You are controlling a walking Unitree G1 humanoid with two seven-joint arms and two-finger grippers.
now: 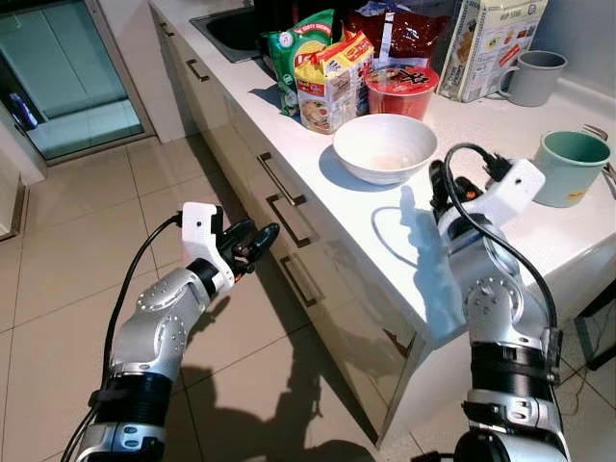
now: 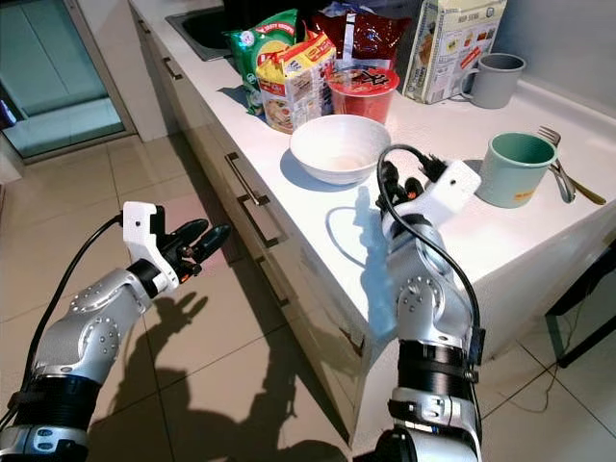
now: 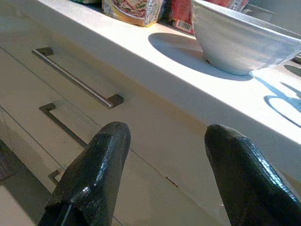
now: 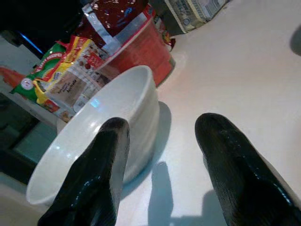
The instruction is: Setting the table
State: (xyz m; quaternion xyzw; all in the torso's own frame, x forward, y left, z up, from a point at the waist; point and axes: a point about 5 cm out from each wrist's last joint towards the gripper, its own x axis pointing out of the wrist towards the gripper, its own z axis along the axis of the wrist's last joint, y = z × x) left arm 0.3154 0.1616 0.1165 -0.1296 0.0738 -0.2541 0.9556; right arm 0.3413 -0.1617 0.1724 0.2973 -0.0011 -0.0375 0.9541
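I have the right gripper (image 4: 157, 165) over the white counter (image 1: 539, 241), its 2 fingers spread apart and holding nothing, with the white bowl (image 1: 385, 147) just beyond them at about 11 o'clock in the head view. In the right wrist view the bowl's wall sits against the inside of 1 finger (image 4: 101, 174) while the other finger (image 4: 235, 169) is over bare counter, so I judge I am lined up slightly off the rim. To take the bowl cleanly I would shift a little toward it, drop 1 finger inside and 1 outside the rim, and close slowly, since a glazed wall may slip. The red noodle cup (image 1: 402, 91) and snack packets (image 1: 322, 72) stand right behind the bowl at 12 o'clock, so a hard push forward could knock them. The green mug (image 1: 570, 166) sits at 3 o'clock, near the wrist cable, and I would mind that when lifting. My left gripper (image 1: 252, 243) hangs parted and empty in front of the drawer handles (image 3: 77, 80), off the counter.
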